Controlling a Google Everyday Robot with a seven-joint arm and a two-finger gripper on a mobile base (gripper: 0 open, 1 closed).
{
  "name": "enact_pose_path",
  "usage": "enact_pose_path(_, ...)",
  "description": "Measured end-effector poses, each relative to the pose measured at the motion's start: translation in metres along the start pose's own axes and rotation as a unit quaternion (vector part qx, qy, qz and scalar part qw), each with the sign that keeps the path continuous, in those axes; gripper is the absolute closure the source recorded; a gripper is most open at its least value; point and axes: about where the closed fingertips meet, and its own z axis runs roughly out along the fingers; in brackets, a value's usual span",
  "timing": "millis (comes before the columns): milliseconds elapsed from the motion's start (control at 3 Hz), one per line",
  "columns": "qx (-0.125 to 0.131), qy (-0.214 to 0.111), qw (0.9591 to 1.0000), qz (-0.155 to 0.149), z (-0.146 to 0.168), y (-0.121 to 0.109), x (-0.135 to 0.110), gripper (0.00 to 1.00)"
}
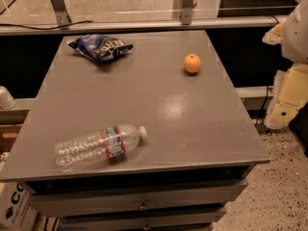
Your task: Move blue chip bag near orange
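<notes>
The blue chip bag is a crumpled dark-blue foil bag with white lettering. It lies at the far left of the grey table top. The orange is small and round and sits at the far right of the table, well apart from the bag. My arm shows as pale white and cream parts at the right edge of the view. My gripper hangs there off the table's right side, above table height, far from both the bag and the orange, and it holds nothing that I can see.
A clear plastic water bottle with a white cap lies on its side near the front left edge. Drawers sit under the table top. A rail and glass run behind the table. A cardboard box stands at the lower left.
</notes>
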Motion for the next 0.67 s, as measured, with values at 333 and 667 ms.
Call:
enact_pose_path(333,0.000,0.000,1.0000,0.000,0.000,0.000,0.000,0.00)
enact_pose_path(667,0.012,-0.009,0.9995,-0.026,0.007,-0.014,-0.016,0.00)
